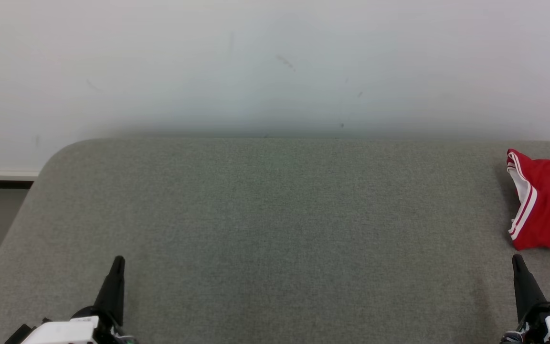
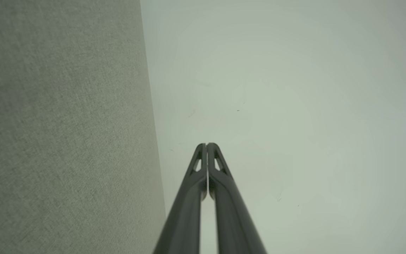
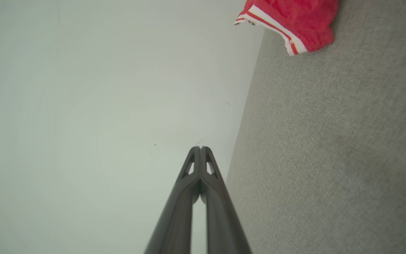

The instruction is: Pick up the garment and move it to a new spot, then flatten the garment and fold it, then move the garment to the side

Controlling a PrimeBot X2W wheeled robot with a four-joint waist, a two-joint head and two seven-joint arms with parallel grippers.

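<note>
Garment (image 1: pixel 549 205): red, white-trimmed, bunched at the right edge of the bench (image 1: pixel 275 215).
Left gripper (image 1: pixel 118 260): closed, empty, parked low left, well apart from garment.
Right gripper (image 1: pixel 516 259): closed, empty, near garment; judged best placed to reach it.

red garment (image 1: pixel 549 205) at three o'clock looks soft cloth; grey surface (image 1: pixel 275 229) matt woven fabric; fingers (image 2: pixel 224 197) smooth dark plastic
</note>
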